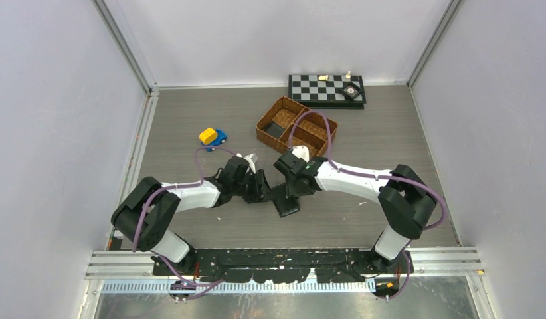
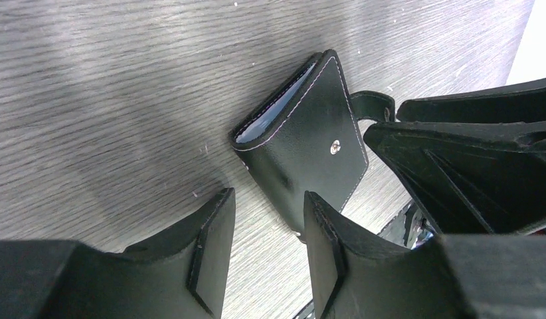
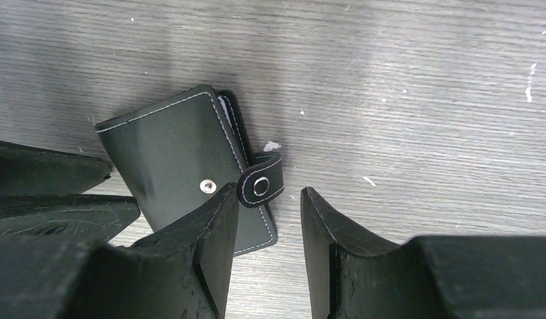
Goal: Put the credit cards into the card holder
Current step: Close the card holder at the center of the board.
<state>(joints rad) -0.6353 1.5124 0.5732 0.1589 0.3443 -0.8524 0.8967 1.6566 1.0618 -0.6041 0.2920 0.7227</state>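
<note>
Item: black card holder (image 2: 302, 156), folded shut, lying on the table (image 1: 190, 106) between your two grippers.

Largest to smallest: the grey wood-grain table; a chessboard (image 1: 327, 88) at the far edge, its pieces too small to name; a wicker basket (image 1: 267, 118) with a dark flat shape in its near-left compartment that you cannot identify; the card holder, mostly covered by both grippers in the top view; a yellow-and-blue toy car (image 1: 212, 137). Your left gripper (image 2: 267, 249) has its jaws apart and empty, with the holder's near corner just beyond its fingertips. Your right gripper (image 3: 265, 246) is likewise spread and empty, one finger overlapping the holder's corner, the unfastened snap tab (image 3: 262, 186) just above the gap. Only a pale sliver of the inner sleeves shows.
</note>
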